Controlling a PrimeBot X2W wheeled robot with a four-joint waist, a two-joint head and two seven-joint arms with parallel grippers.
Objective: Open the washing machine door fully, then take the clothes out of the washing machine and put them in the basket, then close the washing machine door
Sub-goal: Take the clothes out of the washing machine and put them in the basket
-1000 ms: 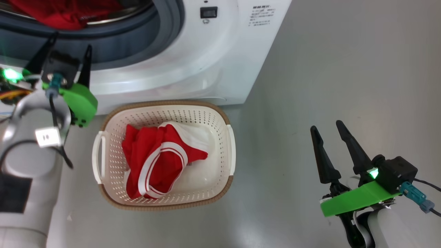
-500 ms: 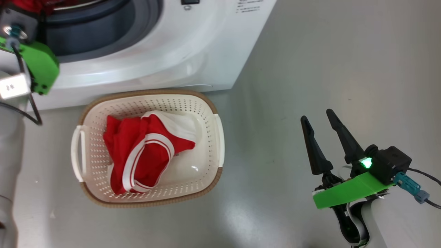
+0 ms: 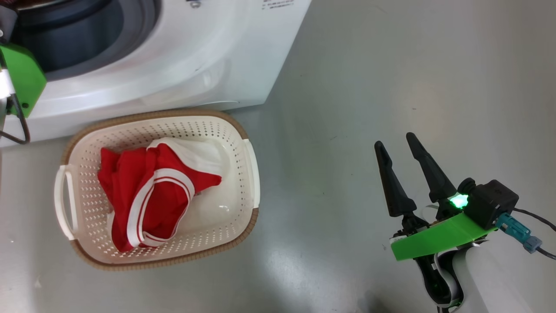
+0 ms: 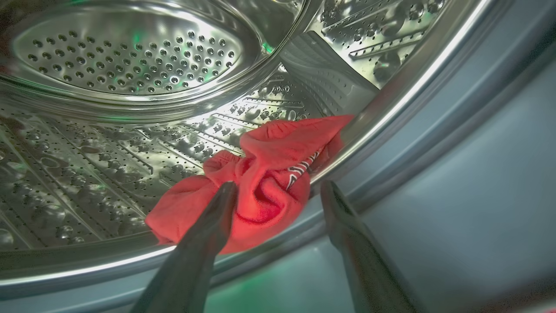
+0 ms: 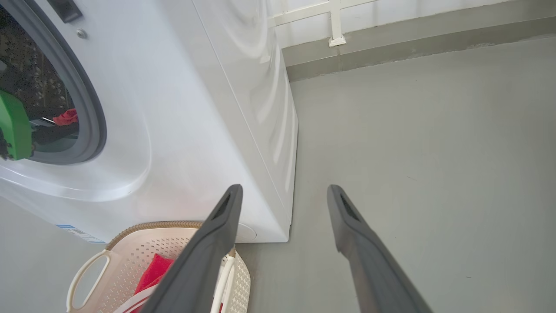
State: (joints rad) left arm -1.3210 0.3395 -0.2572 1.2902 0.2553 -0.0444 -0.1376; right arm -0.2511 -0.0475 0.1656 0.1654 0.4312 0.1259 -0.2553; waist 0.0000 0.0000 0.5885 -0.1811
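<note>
In the left wrist view my left gripper point(image 4: 279, 187) is open at the lip of the steel drum point(image 4: 108, 56). A crumpled piece of the red clothes point(image 4: 265, 174) lies on that lip, between and just beyond the fingertips, which are not closed on it. Below the white washing machine point(image 3: 173, 65) the basket point(image 3: 186, 128) stands on the floor holding a red jersey with white trim point(image 3: 139, 191). My right gripper point(image 3: 394, 140) hangs open and empty over the floor, right of the basket. The washing machine door is out of view.
The grey gasket point(image 4: 434, 174) rings the drum opening. My left arm's green mount point(image 3: 21, 78) sits at the opening. Bare grey floor point(image 5: 434, 152) stretches right of the machine to a wall skirting point(image 5: 391, 39).
The head camera has swung, sliding machine and basket left in the picture. My left gripper has gone from in front of the gasket down into the drum opening. The right gripper has held its place.
</note>
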